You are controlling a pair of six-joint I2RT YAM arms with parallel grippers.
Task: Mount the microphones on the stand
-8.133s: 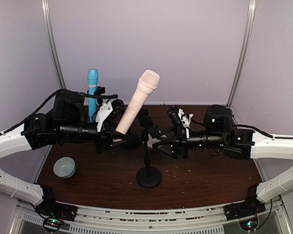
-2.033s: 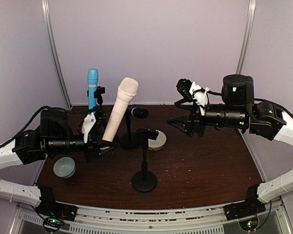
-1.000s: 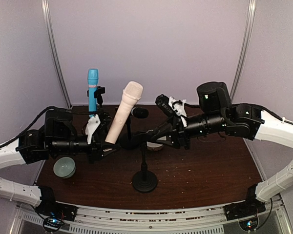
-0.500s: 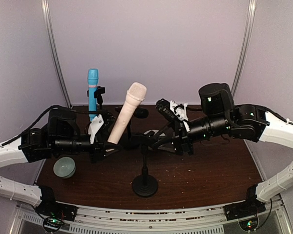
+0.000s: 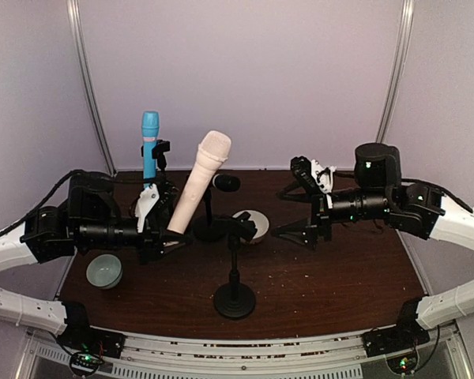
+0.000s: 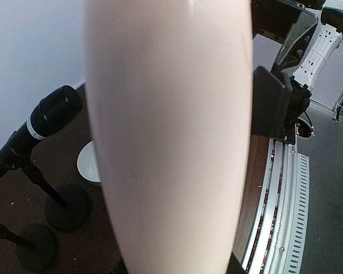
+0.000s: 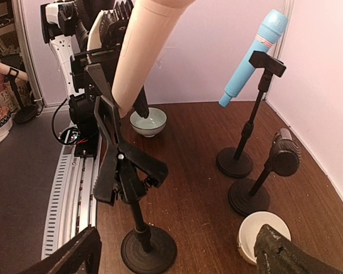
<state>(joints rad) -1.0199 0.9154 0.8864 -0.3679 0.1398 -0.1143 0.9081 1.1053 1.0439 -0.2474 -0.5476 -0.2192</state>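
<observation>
My left gripper is shut on the lower body of the cream-pink microphone, which leans up and to the right; it fills the left wrist view. The light blue microphone stands clipped in the back-left stand. The black microphone sits on the middle stand. The front stand has an empty clip at its top. My right gripper is open wide, right of that clip and apart from it, with nothing between its fingers.
A pale green bowl sits at the table's left, below my left arm. A white bowl lies behind the front stand. The metal rail runs along the table's near edge.
My right gripper has opened wide and drawn back to the right, away from the front stand's clip. My left gripper, still holding the cream-pink microphone, shifted slightly left.
</observation>
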